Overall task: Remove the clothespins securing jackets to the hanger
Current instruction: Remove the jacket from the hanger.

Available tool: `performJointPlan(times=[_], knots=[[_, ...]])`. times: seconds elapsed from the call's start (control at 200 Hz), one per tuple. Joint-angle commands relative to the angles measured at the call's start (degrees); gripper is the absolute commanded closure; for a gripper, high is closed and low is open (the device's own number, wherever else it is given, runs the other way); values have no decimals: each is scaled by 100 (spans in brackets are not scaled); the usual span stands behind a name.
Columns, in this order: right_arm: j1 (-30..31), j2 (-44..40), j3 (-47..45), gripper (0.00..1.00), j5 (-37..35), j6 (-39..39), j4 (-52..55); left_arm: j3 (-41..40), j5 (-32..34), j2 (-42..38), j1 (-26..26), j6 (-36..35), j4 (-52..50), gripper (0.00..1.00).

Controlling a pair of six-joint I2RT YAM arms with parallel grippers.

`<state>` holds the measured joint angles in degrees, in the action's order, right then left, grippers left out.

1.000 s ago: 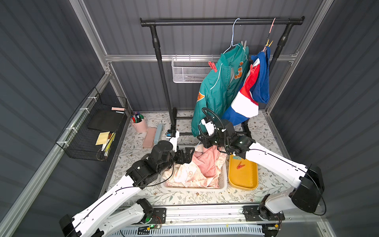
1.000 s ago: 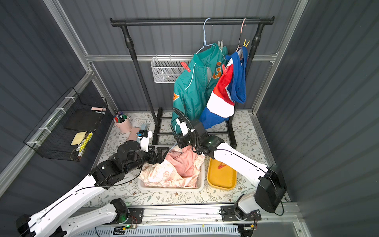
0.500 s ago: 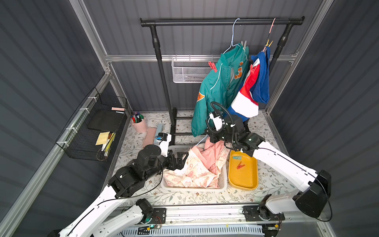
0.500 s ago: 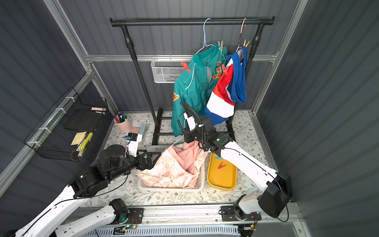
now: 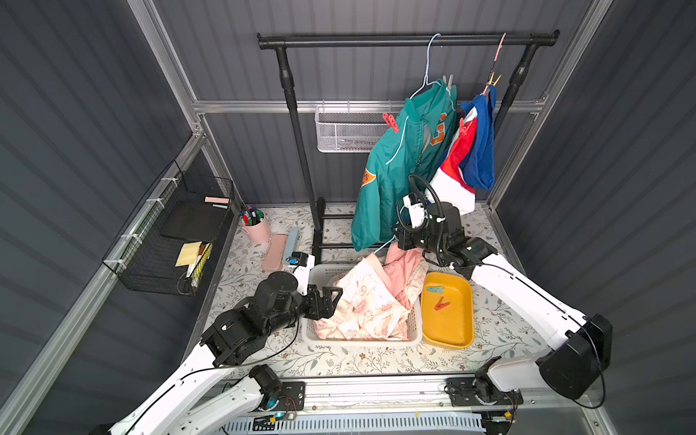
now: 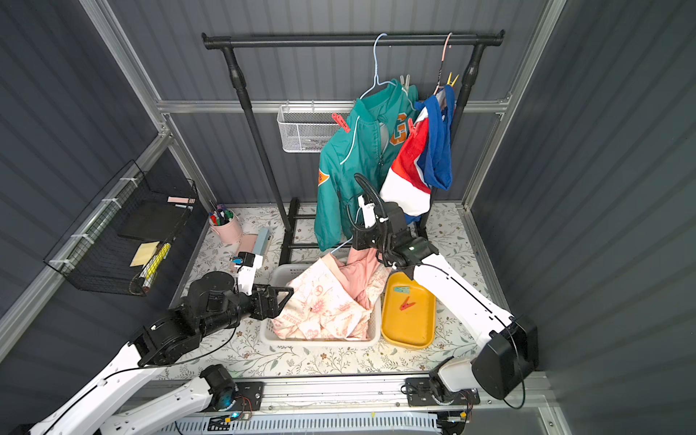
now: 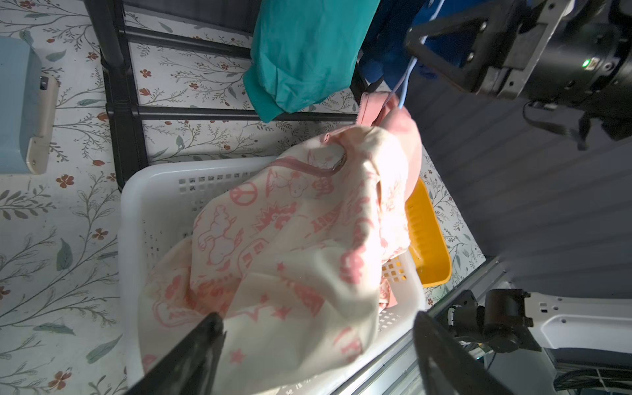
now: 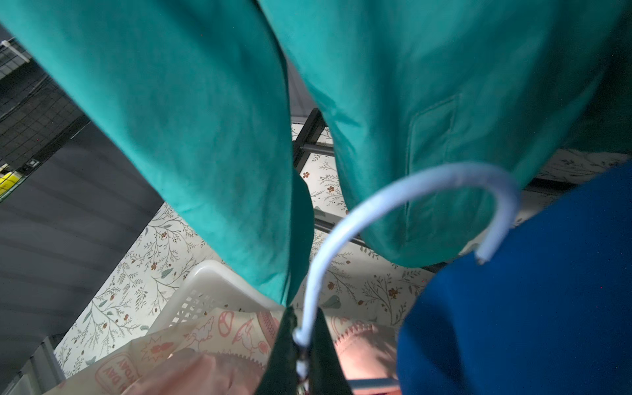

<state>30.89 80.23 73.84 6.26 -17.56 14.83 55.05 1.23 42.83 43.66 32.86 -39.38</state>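
**Operator:** Where does it stand?

**Me:** My right jaws are pressed together on the pale blue wire hanger (image 8: pixel 393 198), just below its hook, above the far end of the laundry basket (image 5: pixel 357 341). The cream-and-pink jacket (image 5: pixel 369 297) drapes from it down into the basket. My left jaws are spread wide at the jacket's edge and grip nothing. I can't tell whether they touch the cloth.

**Operator:** What could go wrong?

**Me:** The wire is thin and my pinch narrow, so the hanger could twist or slip under the jacket's weight. Its hook is right by the hem of the teal jacket (image 5: pixel 399 165) and could snag it if I lift further. If my left jaws close on a loose fold, I might drag the cloth over the basket wall onto the counter (image 5: pixel 501 327).

**Operator:** And the clothespins?

**Me:** A red clothespin (image 5: pixel 390 122) and a grey one (image 5: pixel 448 80) are on the teal jacket. Another red (image 5: pixel 462 127) and a yellow (image 5: pixel 494 79) hold the red-white-blue jacket (image 5: pixel 470 150). A pale teal peg (image 5: pixel 435 289) and a red peg (image 5: pixel 441 303) lie in the yellow tray (image 5: pixel 448 331).

**Operator:** What changed in the last second?

**Me:** My right arm rose toward the rack and pulled the jacket from a heap into a peak. My left arm drew back from the basket, its jaws spread throughout.
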Motion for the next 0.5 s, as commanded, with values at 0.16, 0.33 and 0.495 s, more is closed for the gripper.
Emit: performJointPlan(times=[0.16, 0.33, 0.495], knots=[[-187, 89, 191, 100, -170, -98, -217, -255, -263, 270, -20, -265, 486, 40], [-234, 157, 224, 100, -161, -125, -246, -309, -327, 431, -15, -351, 807, 67], [-256, 201, 210, 100, -238, -98, -241, -348, -248, 517, -15, -331, 899, 99]])
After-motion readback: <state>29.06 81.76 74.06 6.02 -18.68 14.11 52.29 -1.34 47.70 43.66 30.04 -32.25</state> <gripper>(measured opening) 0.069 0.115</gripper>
